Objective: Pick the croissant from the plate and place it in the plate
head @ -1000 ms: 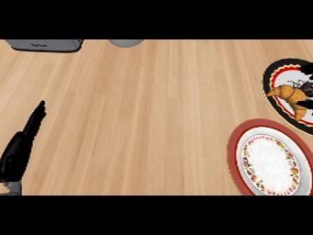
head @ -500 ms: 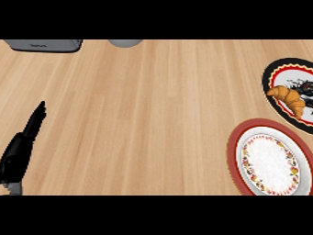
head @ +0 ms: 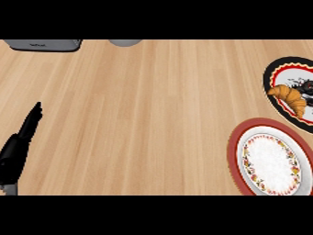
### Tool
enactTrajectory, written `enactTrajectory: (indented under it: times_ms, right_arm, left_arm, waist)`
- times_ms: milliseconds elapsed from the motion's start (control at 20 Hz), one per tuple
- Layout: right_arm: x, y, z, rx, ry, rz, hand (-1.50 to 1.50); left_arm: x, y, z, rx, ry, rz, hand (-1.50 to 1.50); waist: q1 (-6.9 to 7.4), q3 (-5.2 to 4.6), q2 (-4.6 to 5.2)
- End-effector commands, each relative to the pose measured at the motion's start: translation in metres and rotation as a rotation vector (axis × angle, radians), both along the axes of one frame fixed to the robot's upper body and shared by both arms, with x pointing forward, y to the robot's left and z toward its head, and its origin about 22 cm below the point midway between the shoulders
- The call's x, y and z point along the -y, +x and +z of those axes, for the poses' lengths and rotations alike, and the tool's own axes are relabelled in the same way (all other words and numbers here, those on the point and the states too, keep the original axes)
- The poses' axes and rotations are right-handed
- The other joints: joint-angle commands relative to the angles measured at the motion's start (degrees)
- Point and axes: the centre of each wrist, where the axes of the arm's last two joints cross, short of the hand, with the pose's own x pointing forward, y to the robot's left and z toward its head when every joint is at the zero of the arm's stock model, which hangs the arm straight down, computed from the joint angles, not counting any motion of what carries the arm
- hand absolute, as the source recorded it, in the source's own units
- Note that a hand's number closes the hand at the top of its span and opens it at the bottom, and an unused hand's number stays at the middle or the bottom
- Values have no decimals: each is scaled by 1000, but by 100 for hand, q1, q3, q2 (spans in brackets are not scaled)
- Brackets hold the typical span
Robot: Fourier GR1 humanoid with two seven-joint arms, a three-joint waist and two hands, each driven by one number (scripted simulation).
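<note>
Light wooden tabletop [head: 152,114], grain running roughly top to bottom, seen from steeply above.

At far right, near the upper edge: black-rimmed plate [head: 281,73] with a red-and-yellow zigzag band and a dark figure on its white centre, cut off by the right border. On its left half: golden-brown croissant [head: 291,98], lying slantwise, one tip toward the plate's left rim, the other pointing down and to the right. Nothing touching the croissant.

Just below and slightly left of that plate: red-rimmed plate [head: 237,142], white centre ringed by a red and yellow floral band, bare inside. The two plates very close, rims nearly meeting or slightly overlapping at the right; hard to tell which.

At lower left: left hand [head: 16,153], black, edge-on, fingers straight and together, pointing up and slightly right, holding nothing, well apart from both plates. Short piece of grey forearm [head: 8,189] just visible beneath it at the bottom edge.

Right hand nowhere in sight.

Along the top edge: grey box-shaped appliance [head: 43,44] at left, partly cut off, and the bottom of a pale grey round object [head: 125,42] near the middle, too little showing to identify.
</note>
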Motion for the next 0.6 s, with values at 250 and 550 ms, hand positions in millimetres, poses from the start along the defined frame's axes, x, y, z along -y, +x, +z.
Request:
enactTrajectory:
  times_ms: [250,550]
  right_arm:
    - [37,-52,-5,93,-14,25,-150]
    - [50,-68,4,81,-24,11,-150]
  left_arm:
    - [2,-2,-4,12,-15,1,0]
    - [7,2,3,18,-21,-7,0]
  waist:
    - [12,32,44]
    - [25,47,35]
